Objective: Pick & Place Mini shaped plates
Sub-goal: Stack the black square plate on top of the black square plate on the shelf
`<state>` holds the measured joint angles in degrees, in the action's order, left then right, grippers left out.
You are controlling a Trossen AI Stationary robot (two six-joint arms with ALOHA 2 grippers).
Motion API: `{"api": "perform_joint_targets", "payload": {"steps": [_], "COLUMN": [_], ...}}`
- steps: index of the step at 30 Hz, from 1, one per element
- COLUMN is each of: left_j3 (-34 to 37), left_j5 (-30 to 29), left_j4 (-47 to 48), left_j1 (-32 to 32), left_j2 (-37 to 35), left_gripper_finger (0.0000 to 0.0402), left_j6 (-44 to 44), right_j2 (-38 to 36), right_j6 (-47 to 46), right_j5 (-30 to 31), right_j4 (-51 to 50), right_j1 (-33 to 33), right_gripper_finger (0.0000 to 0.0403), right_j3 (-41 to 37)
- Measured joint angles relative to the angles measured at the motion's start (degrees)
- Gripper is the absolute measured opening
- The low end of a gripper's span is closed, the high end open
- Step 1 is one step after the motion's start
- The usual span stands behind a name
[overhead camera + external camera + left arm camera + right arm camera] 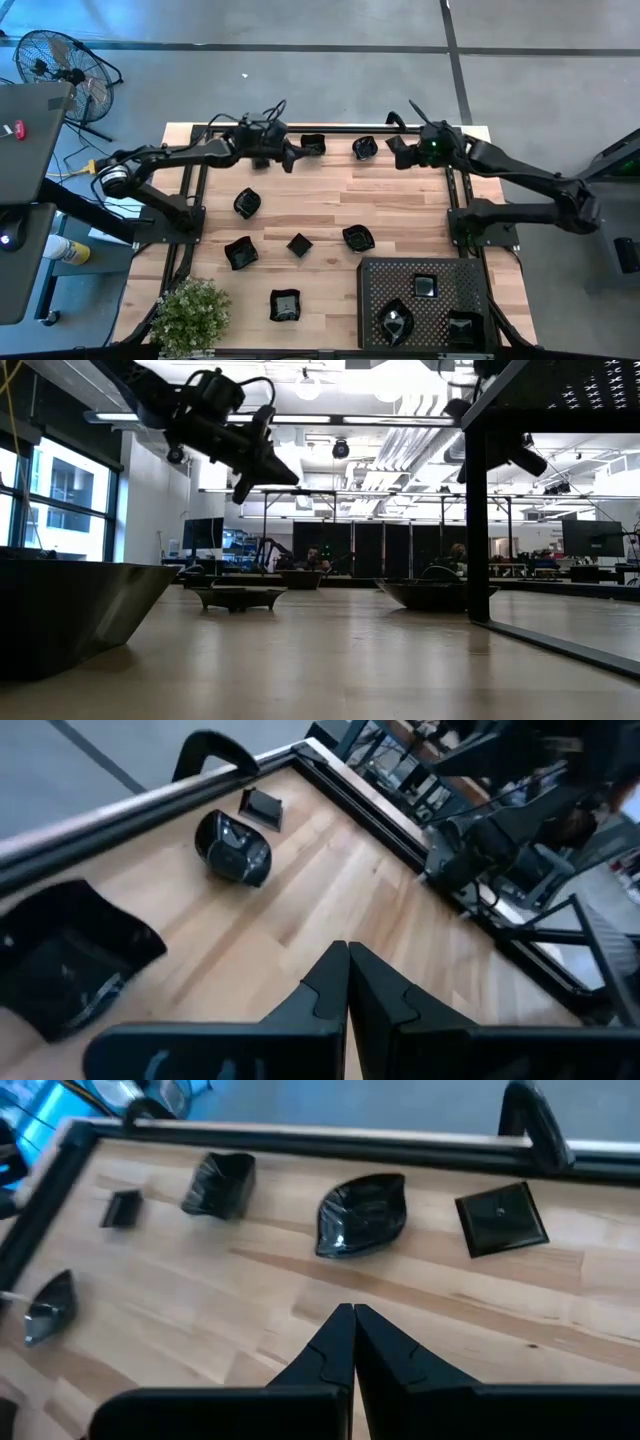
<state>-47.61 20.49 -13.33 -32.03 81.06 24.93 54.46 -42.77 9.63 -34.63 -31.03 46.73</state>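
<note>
overhead, left claw [291, 157] closed, beside square plate [313, 144], edges diagonal

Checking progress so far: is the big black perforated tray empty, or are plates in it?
Not empty. The black perforated rectangular tray holds three small glossy black dishes, seen in the high view.

Near black plate [70, 615] cut off by low view's left edge.
</note>
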Motion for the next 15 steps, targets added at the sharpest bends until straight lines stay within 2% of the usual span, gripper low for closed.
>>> {"api": "perform_joint_targets", "payload": {"steps": [5, 9, 12, 15], "left_j3": [-3.8, -4.2, -4.2, -4.1], "left_j5": [1.2, 1.1, -3.1, -4.6], "left_j4": [1.3, 0.1, 1.6, 2.7], "left_j1": [0.1, 0.2, 0.2, 0.1], "left_j2": [3.8, 5.1, 5.1, 5.2], "left_gripper_finger": [0.0000, 0.0000, 0.0000, 0.0000], "left_j6": [-2.6, -2.9, -3.8, -3.7], "right_j2": [1.9, 10.8, 19.1, 24.1], "right_j6": [-0.8, 1.7, 7.7, 14.4], "right_j5": [1.4, -2.1, -4.4, -7.7], "right_j4": [-0.2, -3.0, -9.7, -13.6], "right_j1": [-0.1, -5.8, -10.4, -13.3], "right_gripper_finger": [0.0000, 0.0000, 0.0000, 0.0000], "right_j3": [2.2, 9.1, 17.4, 23.7]}}
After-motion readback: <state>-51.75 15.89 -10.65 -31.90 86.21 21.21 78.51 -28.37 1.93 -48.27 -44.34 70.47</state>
